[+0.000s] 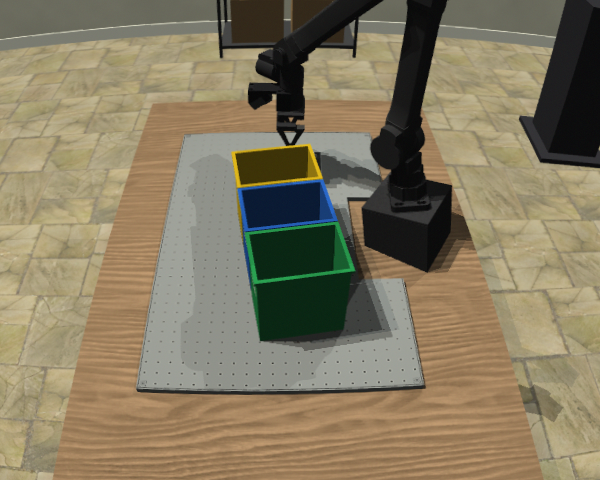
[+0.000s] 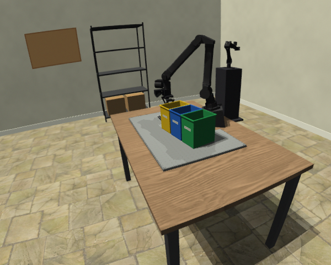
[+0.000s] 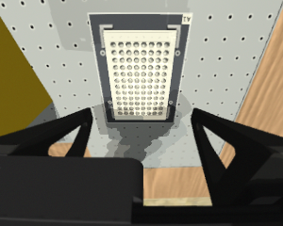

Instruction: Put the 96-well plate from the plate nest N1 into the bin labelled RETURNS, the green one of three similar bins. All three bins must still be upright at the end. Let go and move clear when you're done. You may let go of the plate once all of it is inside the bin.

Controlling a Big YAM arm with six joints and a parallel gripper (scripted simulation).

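Note:
The cream 96-well plate (image 3: 140, 72) lies flat in the dark plate nest N1 (image 3: 140, 28) on the grey perforated mat, seen from above in the wrist view. My gripper (image 3: 141, 113) is open and empty, hanging above the plate's near end. In the top view the gripper (image 1: 289, 135) hovers just behind the yellow bin (image 1: 276, 164), which hides the plate and nest. The green RETURNS bin (image 1: 298, 268) stands upright at the near end of the bin row, far from the gripper. It also shows in the exterior view (image 2: 198, 126).
The blue bin (image 1: 286, 204) stands upright between the yellow and green bins. The yellow bin's wall (image 3: 14, 85) is close on the left of the gripper in the wrist view. The arm's black base (image 1: 408, 222) sits right of the bins. A black pedestal (image 1: 579, 82) stands off the table.

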